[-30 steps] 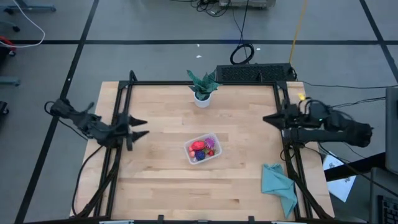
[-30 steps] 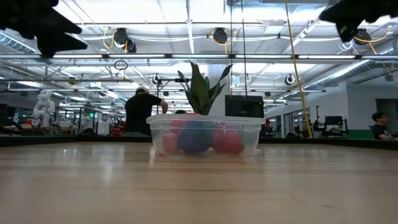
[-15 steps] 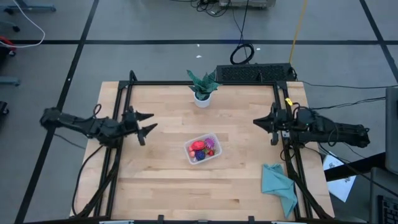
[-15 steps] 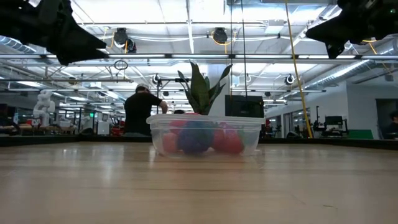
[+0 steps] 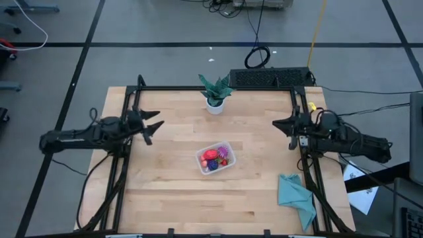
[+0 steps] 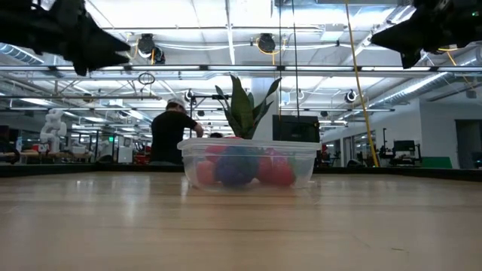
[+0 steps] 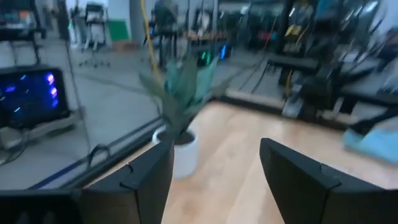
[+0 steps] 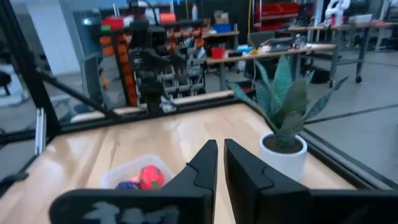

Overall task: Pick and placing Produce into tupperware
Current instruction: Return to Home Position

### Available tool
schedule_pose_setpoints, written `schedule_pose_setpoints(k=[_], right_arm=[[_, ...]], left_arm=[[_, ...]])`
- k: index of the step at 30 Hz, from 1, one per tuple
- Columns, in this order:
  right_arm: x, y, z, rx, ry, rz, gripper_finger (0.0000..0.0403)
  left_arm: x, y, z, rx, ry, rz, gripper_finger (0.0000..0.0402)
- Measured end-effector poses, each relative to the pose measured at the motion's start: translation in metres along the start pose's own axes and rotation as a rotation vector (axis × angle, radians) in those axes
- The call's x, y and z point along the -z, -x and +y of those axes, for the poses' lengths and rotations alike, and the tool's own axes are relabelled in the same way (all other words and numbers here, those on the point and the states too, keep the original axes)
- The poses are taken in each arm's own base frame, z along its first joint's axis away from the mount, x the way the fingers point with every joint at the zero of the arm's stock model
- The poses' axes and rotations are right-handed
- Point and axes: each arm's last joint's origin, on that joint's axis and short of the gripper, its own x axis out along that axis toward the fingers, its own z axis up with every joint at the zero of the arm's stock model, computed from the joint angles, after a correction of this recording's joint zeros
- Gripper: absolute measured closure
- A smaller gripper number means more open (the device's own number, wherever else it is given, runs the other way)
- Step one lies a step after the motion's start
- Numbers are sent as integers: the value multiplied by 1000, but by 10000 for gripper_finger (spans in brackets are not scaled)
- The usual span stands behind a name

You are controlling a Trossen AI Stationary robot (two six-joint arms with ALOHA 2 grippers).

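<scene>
The tupperware [image 5: 215, 158] is a clear container resting on its base mid-table, also seen in the low view [image 6: 248, 162] and the right wrist view [image 8: 134, 174]. The produce [image 5: 211, 157] lies inside it: red, pink and purple toy fruits. My left gripper [image 5: 157, 120] hovers open above the table's left side, pointing right, well clear of the container; its fingers stand wide apart in its wrist view [image 7: 214, 168]. My right gripper [image 5: 276, 123] hovers shut above the right side, pointing left [image 8: 221, 155]. Both are high up in the low view.
A potted green plant [image 5: 215, 92] stands near the far edge, behind the container. A teal cloth [image 5: 295, 195] lies crumpled at the near right corner. A black frame [image 5: 132, 106] runs along the table's sides. Bare wood surrounds the container.
My left gripper has shifted toward the far edge, turning a little. My right gripper has moved slightly toward the table's left. The container and fruits have stayed put.
</scene>
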Motion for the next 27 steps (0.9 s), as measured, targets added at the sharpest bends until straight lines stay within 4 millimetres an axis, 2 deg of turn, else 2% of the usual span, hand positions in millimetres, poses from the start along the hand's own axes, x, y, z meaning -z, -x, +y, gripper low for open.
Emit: schedule_pose_setpoints(k=[4, 9, 15, 20, 27], right_arm=[[-3, 9, 0, -10, -13, -62, 385], [-6, 20, 3, -136, -13, -140, 385], [10, 12, 2, -144, -35, -96, 385], [23, 3, 1, -148, -27, -135, 385], [35, -2, 0, -148, -34, -130, 385]], left_arm=[[-4, 14, 1, 116, 17, -48, 160], [0, 29, 1, 232, 35, -42, 160], [2, 33, -2, 285, 21, -32, 160], [2, 34, -6, 314, 8, -42, 160], [25, 27, -13, 286, 0, -33, 160]])
